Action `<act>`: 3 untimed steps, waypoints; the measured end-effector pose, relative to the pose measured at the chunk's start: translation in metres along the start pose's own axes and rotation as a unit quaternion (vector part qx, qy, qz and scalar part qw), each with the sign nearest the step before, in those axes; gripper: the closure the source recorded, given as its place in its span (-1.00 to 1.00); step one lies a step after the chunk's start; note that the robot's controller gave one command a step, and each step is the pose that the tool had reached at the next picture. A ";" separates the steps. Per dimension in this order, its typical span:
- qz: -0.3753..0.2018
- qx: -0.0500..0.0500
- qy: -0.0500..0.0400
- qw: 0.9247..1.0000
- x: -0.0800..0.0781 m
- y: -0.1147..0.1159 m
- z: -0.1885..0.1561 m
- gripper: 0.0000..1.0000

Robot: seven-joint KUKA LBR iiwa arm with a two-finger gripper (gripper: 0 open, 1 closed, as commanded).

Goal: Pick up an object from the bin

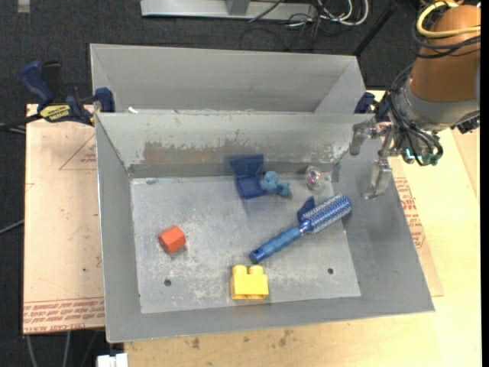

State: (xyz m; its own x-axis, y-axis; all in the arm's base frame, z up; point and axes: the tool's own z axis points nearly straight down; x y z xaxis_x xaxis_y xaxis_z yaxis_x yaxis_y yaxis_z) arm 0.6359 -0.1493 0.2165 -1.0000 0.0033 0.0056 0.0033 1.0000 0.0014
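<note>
While the fingers [375, 178] hang spread and empty by the right wall, blue bristled hairbrush [302, 228] nearest, lying diagonally.

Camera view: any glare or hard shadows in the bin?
Camera view: soft, even light; grey metal bin's back wall shows a dull streaky sheen, no hard glare; orange cube and yellow block cast only faint shadows; small clear object glints.

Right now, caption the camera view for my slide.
Open tool over the bin's right wall; blue hairbrush, yellow block, orange cube inside.
</note>
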 end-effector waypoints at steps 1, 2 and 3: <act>-0.244 -0.001 -0.001 0.970 0.043 0.045 0.150 -1.00; -0.262 0.002 -0.005 0.965 0.043 0.023 0.115 -1.00; -0.298 0.001 -0.003 0.955 0.044 0.046 0.116 -1.00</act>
State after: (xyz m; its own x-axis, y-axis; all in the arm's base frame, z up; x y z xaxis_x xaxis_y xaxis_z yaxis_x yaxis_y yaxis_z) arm 0.5909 -0.1029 0.1010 -0.8244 -0.5660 -0.0021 -0.5660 0.8244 0.0008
